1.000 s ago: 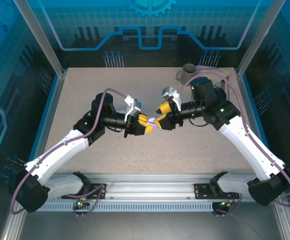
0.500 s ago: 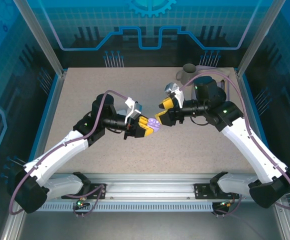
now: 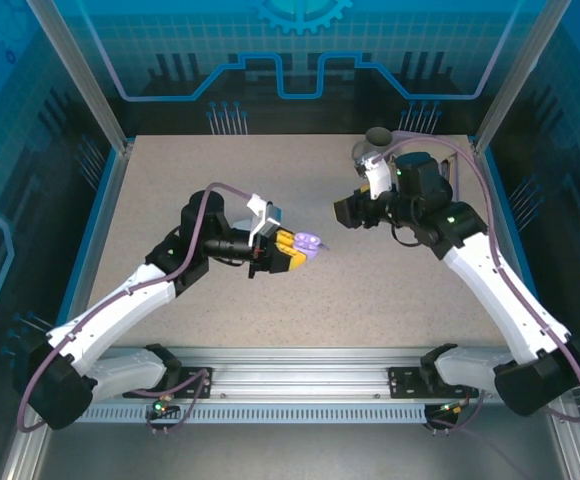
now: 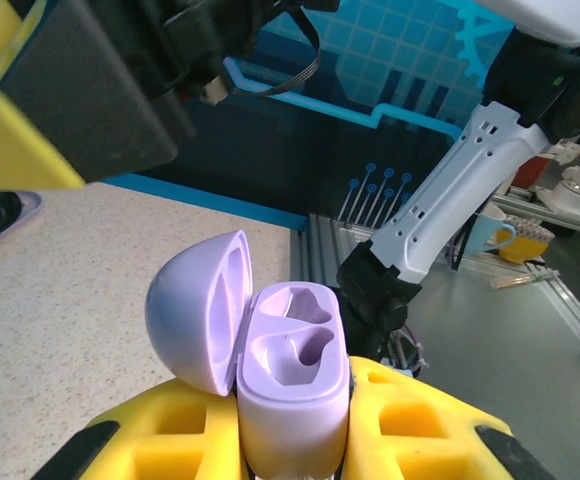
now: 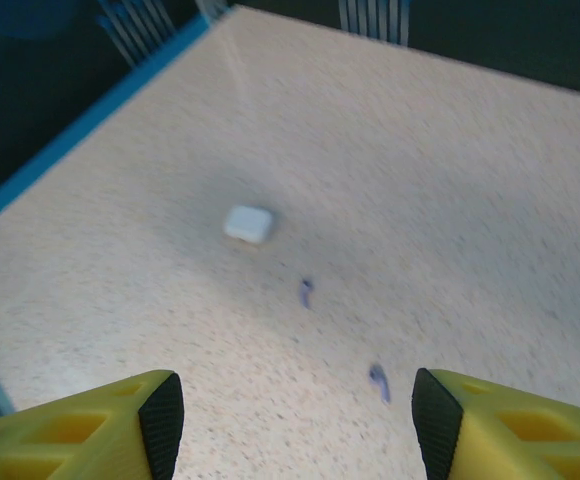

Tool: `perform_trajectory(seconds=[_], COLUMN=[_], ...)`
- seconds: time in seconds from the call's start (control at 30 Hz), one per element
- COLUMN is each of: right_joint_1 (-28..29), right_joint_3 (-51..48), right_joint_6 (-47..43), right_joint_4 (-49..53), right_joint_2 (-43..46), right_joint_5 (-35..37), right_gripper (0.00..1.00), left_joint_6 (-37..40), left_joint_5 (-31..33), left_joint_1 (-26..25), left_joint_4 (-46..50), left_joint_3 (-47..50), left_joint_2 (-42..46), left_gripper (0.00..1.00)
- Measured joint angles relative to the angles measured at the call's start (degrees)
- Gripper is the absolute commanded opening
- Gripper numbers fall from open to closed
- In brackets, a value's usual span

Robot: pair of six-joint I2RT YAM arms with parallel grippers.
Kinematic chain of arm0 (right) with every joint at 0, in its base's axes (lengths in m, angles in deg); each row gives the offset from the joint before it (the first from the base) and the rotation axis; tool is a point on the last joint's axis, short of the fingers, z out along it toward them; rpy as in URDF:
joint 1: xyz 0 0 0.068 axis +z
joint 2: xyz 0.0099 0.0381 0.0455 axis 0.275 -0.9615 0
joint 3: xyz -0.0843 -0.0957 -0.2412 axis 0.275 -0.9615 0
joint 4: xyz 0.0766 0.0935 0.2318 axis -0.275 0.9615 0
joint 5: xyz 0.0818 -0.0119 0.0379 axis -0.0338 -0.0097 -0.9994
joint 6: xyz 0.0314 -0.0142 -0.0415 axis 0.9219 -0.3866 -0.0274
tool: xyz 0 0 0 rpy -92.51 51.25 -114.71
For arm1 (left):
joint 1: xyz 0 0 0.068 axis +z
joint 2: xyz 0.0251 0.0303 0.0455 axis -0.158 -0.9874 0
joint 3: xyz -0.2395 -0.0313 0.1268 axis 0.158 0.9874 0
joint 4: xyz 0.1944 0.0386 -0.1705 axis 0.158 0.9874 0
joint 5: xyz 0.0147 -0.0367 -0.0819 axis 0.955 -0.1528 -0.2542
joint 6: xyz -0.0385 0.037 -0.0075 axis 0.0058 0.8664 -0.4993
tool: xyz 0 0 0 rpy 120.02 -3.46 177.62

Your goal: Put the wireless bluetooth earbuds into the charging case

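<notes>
Left pincer (image 3: 295,250) is clenched on the lavender case (image 4: 292,385) and holds it above the table (image 3: 170,180), near the middle. The lid (image 4: 195,310) is folded open to one side. Both hollows inside are empty and face up, twd. the right arm.

Right pincer (image 5: 295,405) is released, w/ nothing btw. its fingers (image 5: 160,415). It hangs over the table, well apart from the case. In its wrist view two lavender earbuds lie on the table ahead of it. One (image 5: 379,380) is nearer, on the side of the right-hand finger. The other (image 5: 306,291) is further and more central. Both are blurred. Each seems to lie w/ its long axis approx. pointing away from the pincer, not across the gap. Beyond them lies a small white rounded piece (image 5: 247,223); I cannot tell what it is.

In my judgement the right arm must do the pick, bc. the left is busy w/ the case. The nearer earbud is off-centre, so the pincer should shift to that side, then come down and close across the thin side.
</notes>
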Motion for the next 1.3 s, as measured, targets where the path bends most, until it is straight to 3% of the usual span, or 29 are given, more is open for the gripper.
perform_trajectory(seconds=[0.3, 0.7, 1.3], right_joint_1=[-0.46, -0.42, 2.97], right_joint_3=[-0.96, 3.54, 13.75], right_joint_6=[1.07, -5.53, -10.4], right_joint_4=[2.27, 6.73, 9.92], right_joint_2=[-11.52, -27.69, -43.23], right_joint_5=[2.38, 1.29, 4.48], right_gripper=[0.64, 0.6, 0.51], left_joint_6=[-5.84, -11.34, -12.09], left_joint_5=[0.44, 2.36, 4.09], left_joint_1=[4.04, 5.53, 5.64], left_joint_4=[-8.0, -15.76, -16.79], left_joint_3=[5.88, 13.2, 14.82], left_joint_2=[0.76, 4.0, 4.76], left_gripper=[0.1, 0.1, 0.11])
